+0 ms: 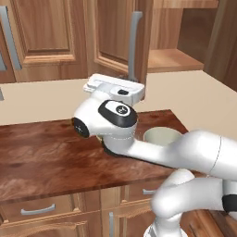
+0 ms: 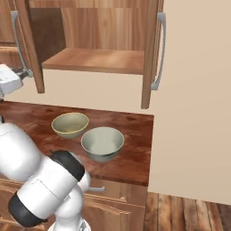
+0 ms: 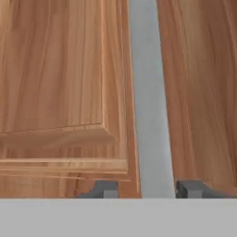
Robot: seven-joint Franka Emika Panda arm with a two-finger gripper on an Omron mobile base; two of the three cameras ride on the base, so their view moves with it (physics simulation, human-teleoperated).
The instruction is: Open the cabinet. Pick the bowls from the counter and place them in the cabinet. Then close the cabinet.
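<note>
White Franka arm w/ dark joints reaches up from the base toward the wall units, its pincer (image 3: pixel 148 189) at the long grey bar handle (image 3: pixel 149 97) of the left door (image 1: pixel 118 32). In the hand view the two dark tips sit either side of the bar's lower end, part-open, straddling it; whether they press on the metal can't be told from this angle.

Nearest the base, the reddish-brown glossy wood-grain counter (image 2: pixel 131 158) carries both round ceramic bowls, side by side and just apart: the beige-olive bowl w/ yellowish rim (image 2: pixel 70 124) to the left in the right base view, the slightly larger grey-green bowl w/ pale inside (image 2: pixel 102 143) nearer the front edge. Low drawer units w/ grey handles (image 1: pixel 37 210) sit beneath.

Farther back, the medium-brown wooden upper cabinet (image 2: pixel 94 61) is open. The right door (image 2: pixel 151 54) stands swung out, edge-on to the right camera; the left door is also angled off the frame, w/ the pincer at its handle. The wooden shelf inside is bare.

Progress, as judged: opening is done or nearly so, the left door perhaps needing a bit more swing. Left to do: lift each bowl to the shelf, then shut both doors. Neither bowl has been picked up yet.
</note>
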